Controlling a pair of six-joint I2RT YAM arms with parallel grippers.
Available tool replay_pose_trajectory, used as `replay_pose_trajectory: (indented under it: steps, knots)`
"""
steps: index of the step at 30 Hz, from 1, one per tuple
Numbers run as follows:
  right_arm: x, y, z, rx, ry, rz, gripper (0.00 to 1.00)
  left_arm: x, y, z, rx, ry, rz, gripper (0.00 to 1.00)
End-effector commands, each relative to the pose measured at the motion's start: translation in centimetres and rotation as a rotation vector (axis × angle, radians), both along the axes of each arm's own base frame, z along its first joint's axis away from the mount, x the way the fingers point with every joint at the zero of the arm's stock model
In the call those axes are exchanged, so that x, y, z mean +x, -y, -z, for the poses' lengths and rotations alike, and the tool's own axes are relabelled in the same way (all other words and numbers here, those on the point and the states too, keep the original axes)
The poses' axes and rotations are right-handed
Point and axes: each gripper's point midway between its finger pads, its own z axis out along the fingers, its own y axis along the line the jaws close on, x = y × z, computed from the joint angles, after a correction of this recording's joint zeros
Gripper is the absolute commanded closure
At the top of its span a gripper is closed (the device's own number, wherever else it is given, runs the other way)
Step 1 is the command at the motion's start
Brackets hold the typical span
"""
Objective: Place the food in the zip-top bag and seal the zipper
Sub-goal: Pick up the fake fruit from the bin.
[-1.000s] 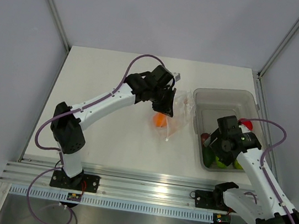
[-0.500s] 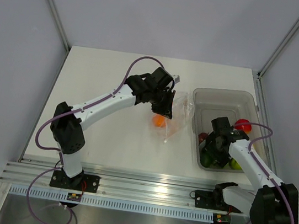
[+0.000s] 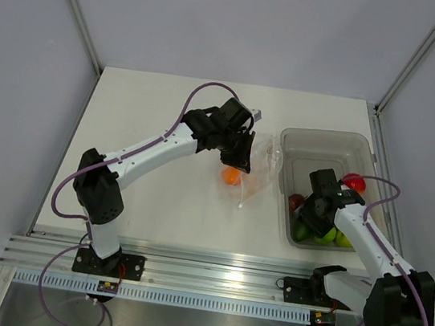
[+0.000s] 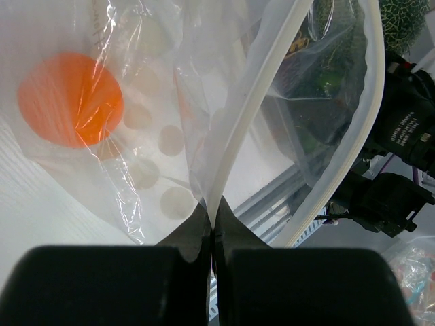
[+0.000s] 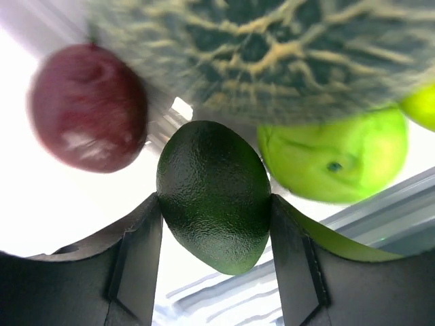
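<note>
Lowered into the tub [image 3: 326,138] over the past second, the right gripper [image 5: 214,204] is clamped on a dark green fruit [image 5: 214,173], beside plum [image 5: 85,109], melon [image 5: 258,41] and green round [image 5: 333,159]; farther off, the bag [image 3: 259,165] is held open-mouthed, its zipper [image 4: 251,109] pinched tight by the left gripper [image 4: 212,231]; only the orange [image 4: 70,100] is bagged; the remaining fruit and the sealing are judged outstanding.

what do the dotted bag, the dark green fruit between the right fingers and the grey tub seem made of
zip-top bag: thin clear plastic film, glossy; it crinkles and the orange shows through.
dark green fruit: probably moulded plastic, pebbled skin with a dull sheen.
tub: likely rigid translucent plastic, smooth and greyish, rounded corners.
</note>
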Motion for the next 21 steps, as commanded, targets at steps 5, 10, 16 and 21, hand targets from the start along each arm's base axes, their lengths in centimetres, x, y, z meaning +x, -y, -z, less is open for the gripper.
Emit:
replay_pose_trajectory:
  steps: [5,10,16,21]
  knots:
    - [1.2,1.4,-6.9,-0.037,0.189,0.009,0.62,0.3,0.9,-1.8,-0.065,0.034,0.015,1.00]
    - [1.4,1.1,-10.3,-0.010,0.265,-0.007,0.64,0.6,1.2,-2.0,-0.068,0.037,0.017,1.00]
    - [3.0,-0.7,-16.2,0.078,0.399,-0.084,0.67,0.7,1.3,-2.1,-0.072,0.040,0.017,1.00]
    - [4.8,-3.0,-21.5,0.184,0.538,-0.147,0.67,0.8,1.4,-2.0,-0.073,0.037,0.020,1.00]
